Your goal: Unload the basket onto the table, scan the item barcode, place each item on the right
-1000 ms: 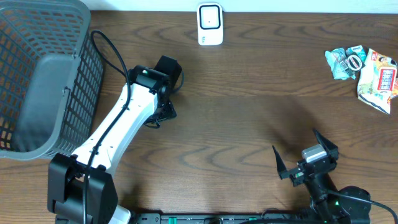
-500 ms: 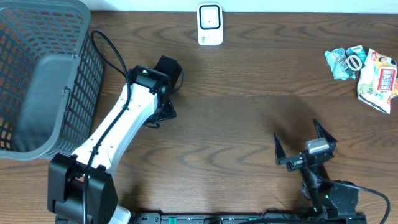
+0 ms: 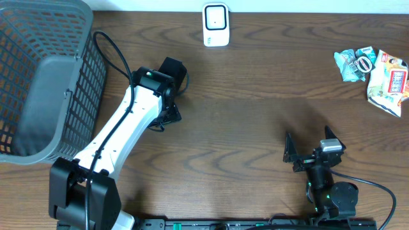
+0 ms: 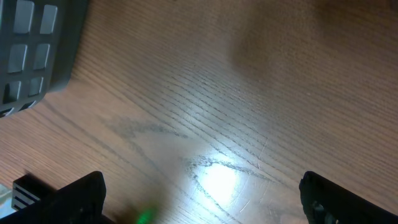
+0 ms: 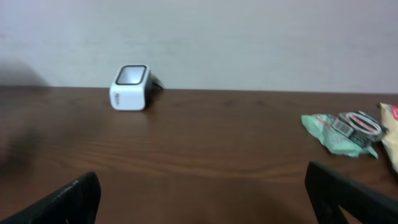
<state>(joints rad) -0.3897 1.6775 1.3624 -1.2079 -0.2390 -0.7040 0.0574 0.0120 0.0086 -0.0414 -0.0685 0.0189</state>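
scanner: The white scanner (image 3: 216,24) stands at the far edge of the table (image 3: 255,115), in the middle. Its window faces up, so a barcode has to be held over it.
items: Two snack packs lie at the far right. The green pack (image 3: 354,63) is just beside the red and white pack (image 3: 388,81). Nothing holds them yet.
right gripper: The right gripper (image 3: 310,148) is raised near the front edge, well apart from the packs. Its jaws are wide open and empty. Its camera looks level across the table at the scanner and the green pack, so I think it is getting ready to reach.
left gripper: The left gripper (image 3: 170,89) hangs over bare wood beside the basket (image 3: 45,76). Its jaws are wide open too, with nothing in them.
basket: It is on the left. I cannot see anything in it.
task: It looks like the very start. A pack must be picked up first.
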